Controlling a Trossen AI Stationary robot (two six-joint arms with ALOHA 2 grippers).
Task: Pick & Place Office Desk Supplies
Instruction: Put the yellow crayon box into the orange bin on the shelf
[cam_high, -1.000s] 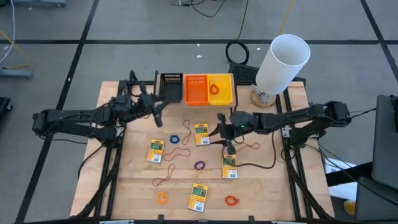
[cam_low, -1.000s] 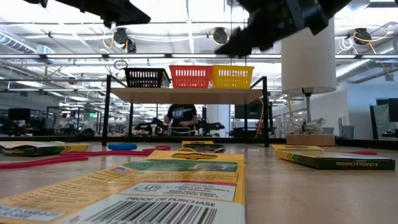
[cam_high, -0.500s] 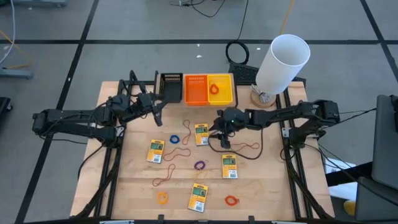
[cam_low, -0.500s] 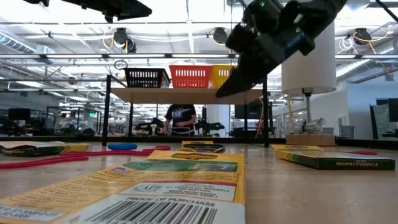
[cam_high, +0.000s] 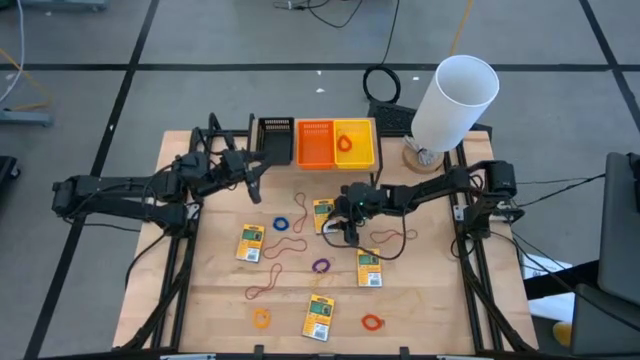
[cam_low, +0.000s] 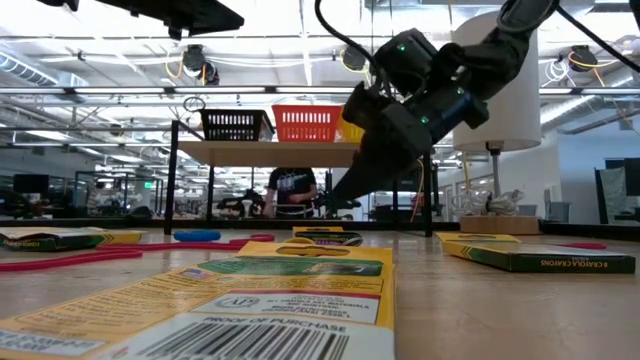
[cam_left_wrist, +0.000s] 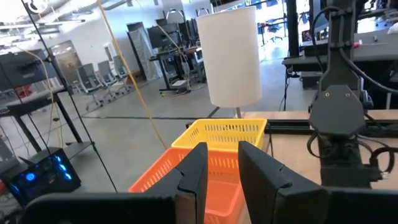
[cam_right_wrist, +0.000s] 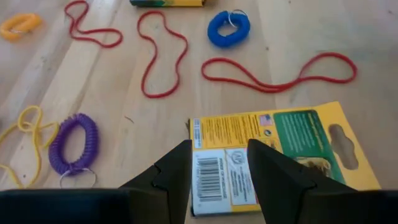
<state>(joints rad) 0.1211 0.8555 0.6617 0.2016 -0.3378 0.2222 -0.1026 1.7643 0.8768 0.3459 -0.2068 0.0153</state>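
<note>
The right gripper (cam_high: 337, 226), which a second ago hovered higher up, has come down toward the yellow pack (cam_high: 324, 215) lying just in front of the orange bin. Its fingers (cam_right_wrist: 171, 171) stand parted over the pack's barcode end, holding nothing. A grasp of this pack looks to be next. Red (cam_right_wrist: 163, 53), blue (cam_right_wrist: 227, 28) and purple (cam_right_wrist: 73, 140) loops lie scattered near it. The left gripper (cam_high: 250, 178) waits beside the black bin (cam_high: 274, 139), its fingers slightly apart and empty.
</note>
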